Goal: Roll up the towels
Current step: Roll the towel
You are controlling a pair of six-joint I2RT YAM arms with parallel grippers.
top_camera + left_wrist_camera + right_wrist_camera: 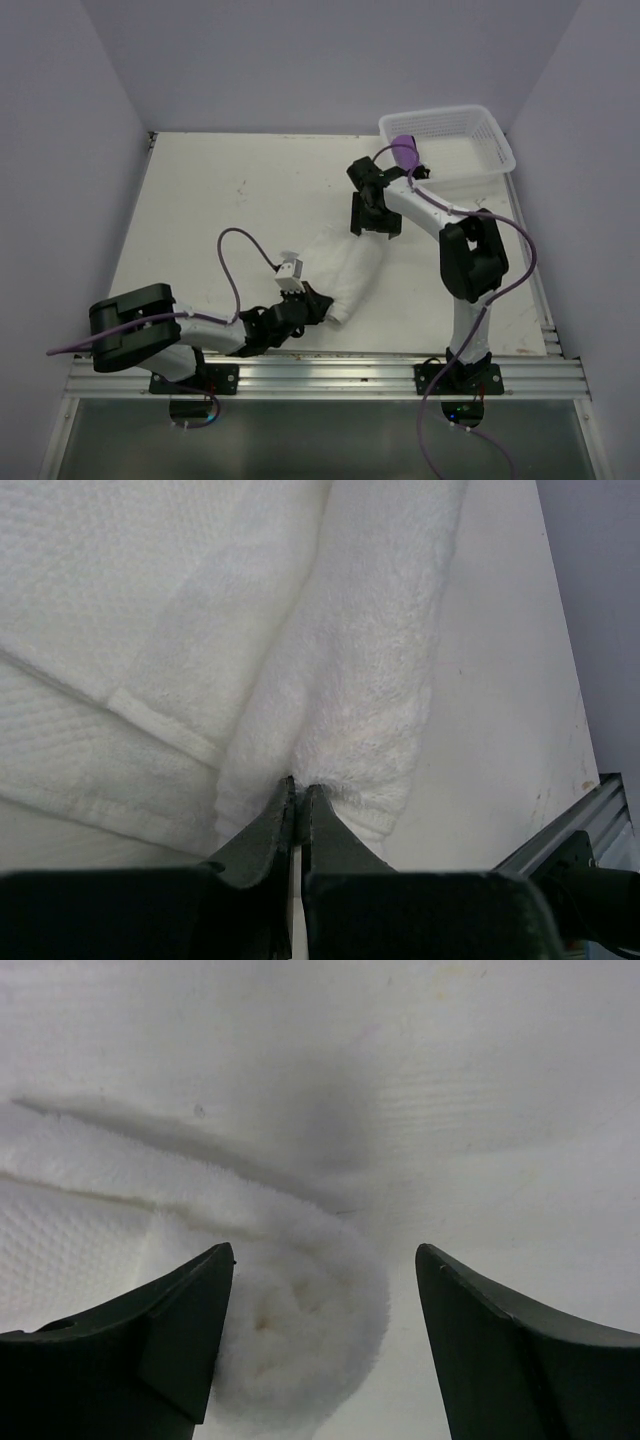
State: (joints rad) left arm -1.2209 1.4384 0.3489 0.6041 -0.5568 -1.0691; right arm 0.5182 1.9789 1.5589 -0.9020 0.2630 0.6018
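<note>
- While my left gripper (300, 785) is closed, with its two dark fingers almost touching each other, its tips press into the fluffy edge at the near end of the white towel (345, 270).
- I cannot tell from the left wrist view if a small bit of cloth is caught between these tips or if they only push against it.
- My right gripper (325, 1252) is wide open, one finger on each side of the far end of the same towel, and neither finger touches the cloth.
- Between these open fingers I see the end of the roll, where the terry makes a spiral.
- A flat part of the towel with a woven waffle pattern lies to the left of this roll in the right wrist view.
- In the top view the white towel is a thick roll in the middle of the table (200, 200), lying diagonally between my two grippers.
- The purple towel (405, 152) is a compact bundle at the near left corner of the white perforated basket (480, 130).
- This basket stands at the far right corner of the table, well apart from the white towel.
- My right arm passes just beside the purple towel.
</note>
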